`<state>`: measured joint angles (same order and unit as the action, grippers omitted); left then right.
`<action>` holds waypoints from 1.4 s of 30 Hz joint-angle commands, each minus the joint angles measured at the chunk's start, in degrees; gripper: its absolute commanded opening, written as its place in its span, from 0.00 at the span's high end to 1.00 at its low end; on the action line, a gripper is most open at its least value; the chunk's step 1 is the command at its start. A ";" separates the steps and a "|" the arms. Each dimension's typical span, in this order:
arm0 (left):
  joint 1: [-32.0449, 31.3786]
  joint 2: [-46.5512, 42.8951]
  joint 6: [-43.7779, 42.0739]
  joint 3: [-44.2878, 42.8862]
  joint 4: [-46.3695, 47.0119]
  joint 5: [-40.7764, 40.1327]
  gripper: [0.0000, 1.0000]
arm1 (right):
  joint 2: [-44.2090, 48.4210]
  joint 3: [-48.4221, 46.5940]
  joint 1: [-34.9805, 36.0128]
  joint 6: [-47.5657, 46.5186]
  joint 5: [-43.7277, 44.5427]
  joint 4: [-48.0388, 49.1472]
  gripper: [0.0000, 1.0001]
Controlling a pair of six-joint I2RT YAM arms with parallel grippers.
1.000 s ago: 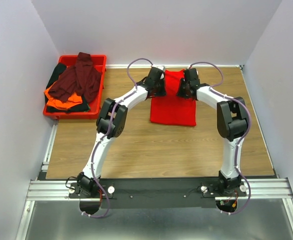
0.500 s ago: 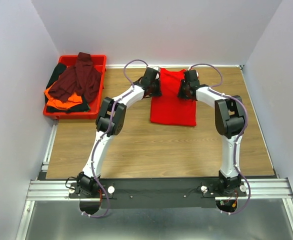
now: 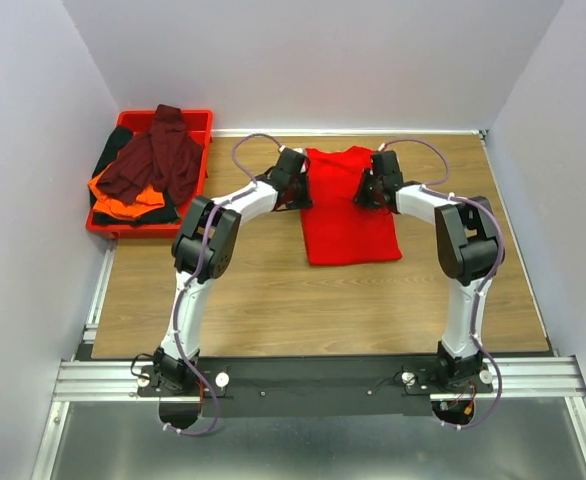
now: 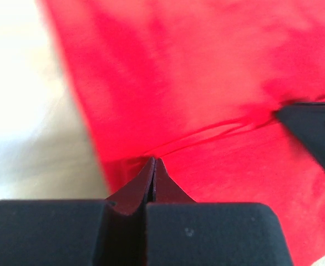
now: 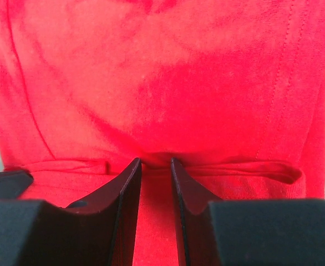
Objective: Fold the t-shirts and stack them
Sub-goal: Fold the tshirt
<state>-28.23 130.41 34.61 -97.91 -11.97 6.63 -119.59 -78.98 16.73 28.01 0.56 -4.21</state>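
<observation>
A bright red t-shirt (image 3: 348, 215) lies flat on the wooden table at the middle back. My left gripper (image 3: 301, 193) is shut on its left edge; in the left wrist view the closed tips (image 4: 154, 162) pinch the red cloth (image 4: 207, 66), and a taut crease runs off to the right. My right gripper (image 3: 371, 192) holds the right edge. There its jaws (image 5: 156, 160) stand slightly apart, with a gathered fold of the shirt (image 5: 162, 72) between them. A dark maroon t-shirt (image 3: 158, 160), an orange one (image 3: 123, 200) and a black one (image 3: 113, 150) lie heaped in the tray.
The red plastic tray (image 3: 201, 118) sits at the back left corner of the wooden top. White walls close in the back and both sides. The right gripper's dark body (image 4: 312, 138) shows at the right of the left wrist view.
Both grippers have moved apart and toward the near side, taking the red t-shirt with them. It now lies with its lower edge nearer the arms.
</observation>
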 commanded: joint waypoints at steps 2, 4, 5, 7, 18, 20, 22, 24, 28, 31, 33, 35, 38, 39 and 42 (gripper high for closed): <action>0.37 -6.65 0.98 10.16 -1.13 -4.17 1.00 | 2.69 8.74 2.60 3.63 -0.21 -5.82 0.65; 0.37 -8.85 1.25 13.95 0.27 -4.43 1.00 | 5.24 11.03 4.26 5.65 0.06 -5.29 0.65; 0.37 -11.12 1.25 17.71 1.58 -4.52 1.00 | 6.11 12.00 4.97 6.35 -0.03 -4.94 0.65; 0.37 -14.29 1.42 21.42 3.34 -4.70 1.00 | 8.67 15.25 6.99 8.19 -0.03 -3.62 0.65; 0.37 -26.25 1.78 38.58 7.40 -5.84 1.00 | 17.02 23.43 13.41 13.65 0.32 -0.19 0.64; 0.37 -27.40 1.43 38.85 7.75 -6.11 1.00 | 18.69 23.26 13.41 12.69 0.85 -0.27 0.64; 0.37 -28.01 0.20 38.50 7.92 -6.19 1.00 | 20.09 22.82 13.41 11.20 2.34 -0.62 0.57; 0.37 -29.24 -1.38 37.53 8.19 -5.76 0.98 | 22.29 21.77 13.41 10.14 3.22 -1.76 0.54; 0.37 -31.35 -2.53 35.51 8.19 -5.40 0.91 | 25.80 20.53 13.33 8.20 6.29 -4.93 0.52; 0.28 -33.02 -2.88 34.45 7.40 -5.41 0.90 | 28.96 21.76 13.33 8.02 7.97 -6.42 0.52; 0.10 -33.29 -2.97 34.45 7.13 -5.23 0.90 | 30.11 22.81 13.33 8.03 8.06 -7.13 0.53; -0.16 -33.55 -2.88 34.71 7.13 -5.23 0.90 | 31.35 24.83 13.33 8.29 8.14 -7.39 0.53; -0.95 -33.47 -2.53 35.77 7.48 -5.05 0.90 | 31.96 27.38 13.33 8.46 9.46 -7.75 0.54; -1.13 -33.12 -2.36 36.29 7.48 -5.05 0.90 | 31.79 27.82 13.33 8.46 9.90 -7.75 0.54; -1.74 -31.10 -1.66 37.00 7.66 -5.14 0.93 | 29.95 28.71 12.89 8.46 10.78 -7.74 0.55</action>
<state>-29.06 97.89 32.82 -62.17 -4.38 2.33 -88.09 -52.01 30.00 36.99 7.90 -9.78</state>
